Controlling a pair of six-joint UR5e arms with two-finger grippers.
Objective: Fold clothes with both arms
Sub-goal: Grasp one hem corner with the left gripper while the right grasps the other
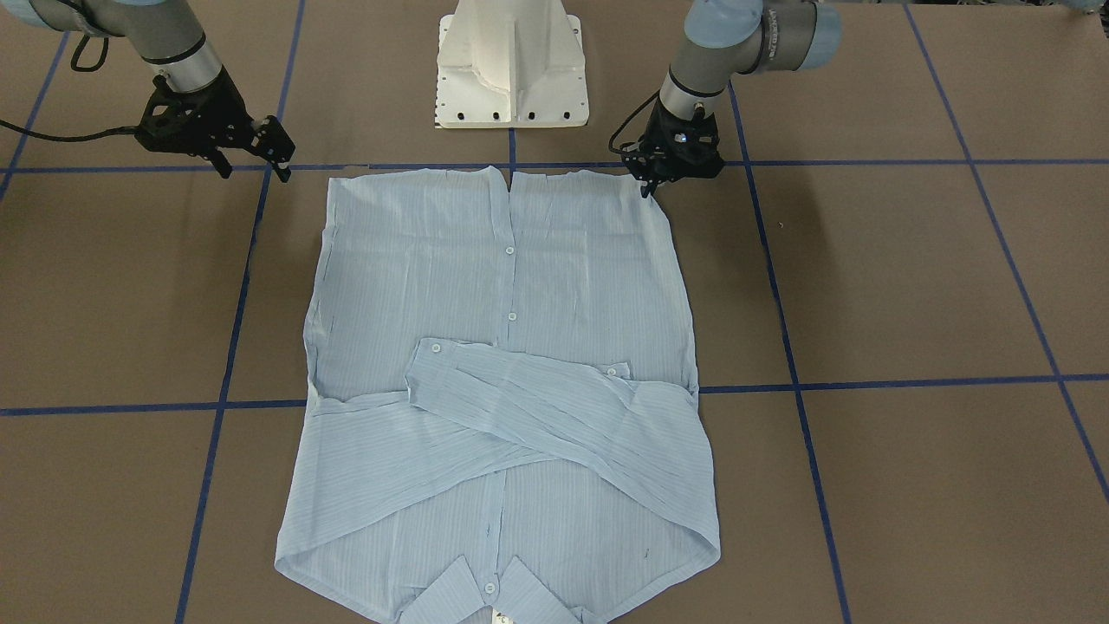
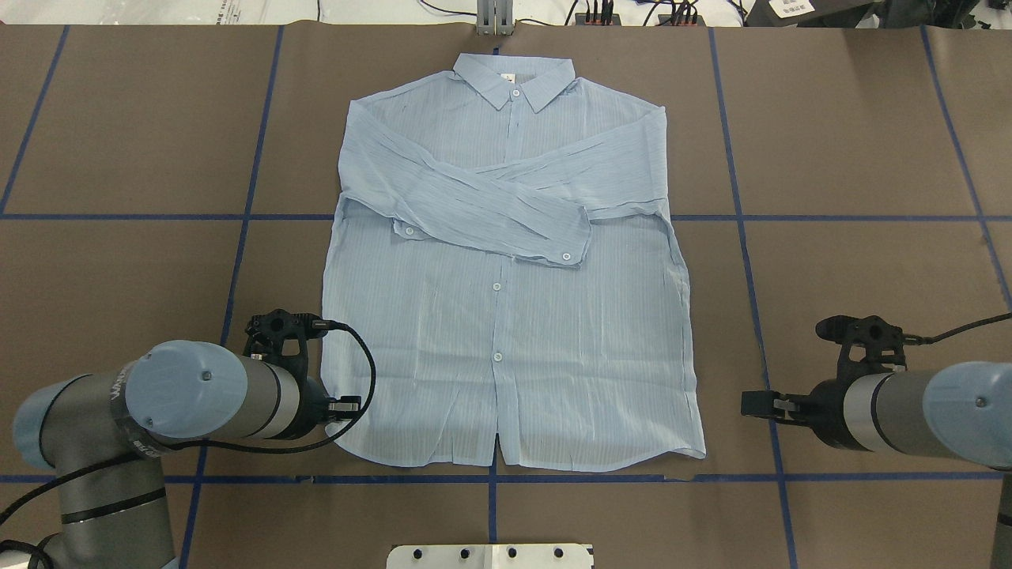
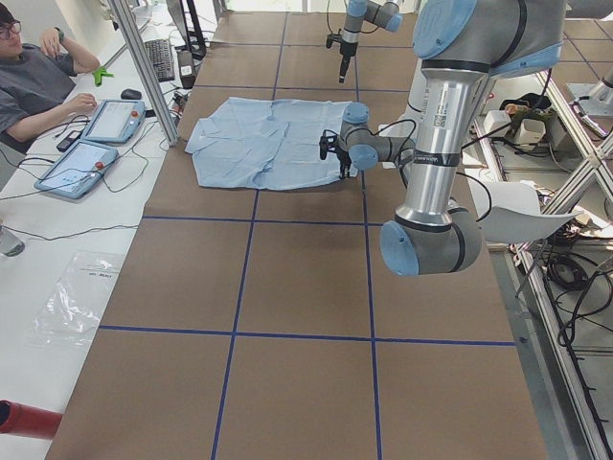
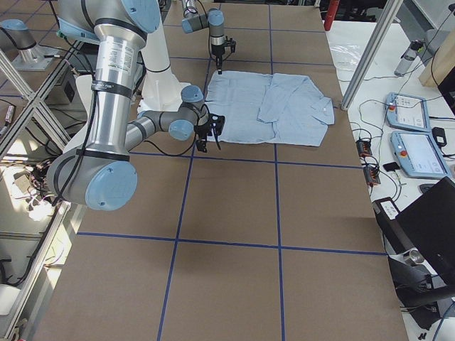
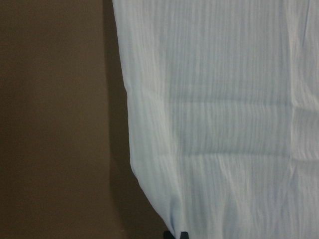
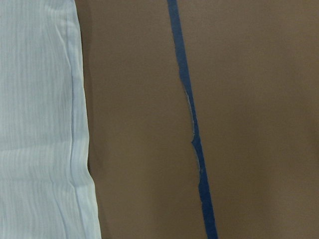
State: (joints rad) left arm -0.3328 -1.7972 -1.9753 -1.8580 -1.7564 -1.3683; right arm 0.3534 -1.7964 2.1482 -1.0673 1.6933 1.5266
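In the front-facing view the shirt point(image 1: 511, 286) is seen laid flat, buttoned side up, on the brown table point(image 1: 910, 277). Its sleeves point(image 1: 554, 407) are already crossed over the chest and its hem is turned toward the white pedestal point(image 1: 511, 65). The step in hand is judged to be the taking of the two hem corners for a fold toward the collar point(image 1: 450, 594). The left gripper point(image 1: 650, 184) is set at one hem corner with its fingers close together, but whether cloth is pinched cannot be told. The right gripper point(image 1: 256, 169) is spread wide and empty, near the other corner. In the overhead view that right claw is shown apart from the fabric, so a short move inward and down onto its corner is called for. Both corners should then be raised together, lest the thin cloth skew. In the left wrist view only the shirt's edge, the gripper's fingertips and bare brown surface are shown. In the right wrist view the shirt's edge is seen near a blue tape line point(image 6: 192, 124). In the side views the table is seen marked into squares by such tape. A seated operator point(image 3: 34, 91) with control tablets point(image 3: 81, 163) is seen at a white bench beyond the collar end.
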